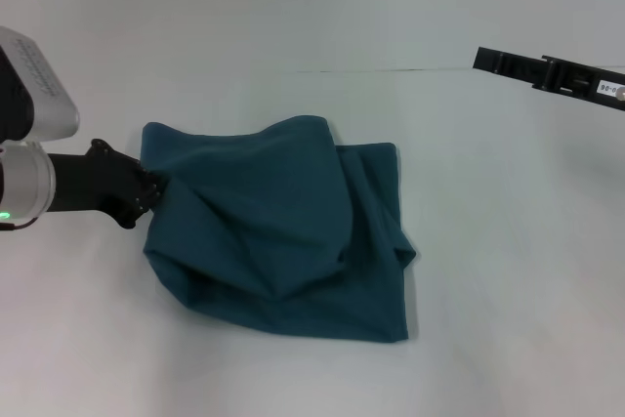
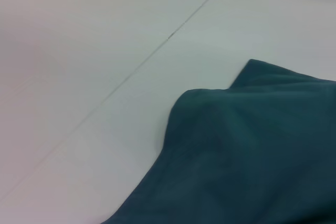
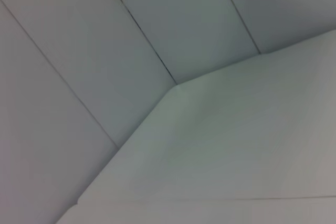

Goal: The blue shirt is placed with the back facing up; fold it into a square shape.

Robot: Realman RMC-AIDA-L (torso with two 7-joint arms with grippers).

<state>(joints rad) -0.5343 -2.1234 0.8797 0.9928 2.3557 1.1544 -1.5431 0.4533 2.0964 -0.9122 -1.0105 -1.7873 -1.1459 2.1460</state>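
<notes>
Left gripper [image 1: 151,187] at shirt's left edge, jaws clamped on fabric. Blue shirt [image 1: 278,231]: soft matte knit, bunched in ridged folds, mid white worktop [image 1: 508,271]. Right gripper [image 1: 488,60] far right, raised; jaws part open.

Left arm [image 1: 34,95]: silver-white casing, green light, black pincer [image 1: 146,187]. Right arm [image 1: 547,72]: black, white label.
</notes>
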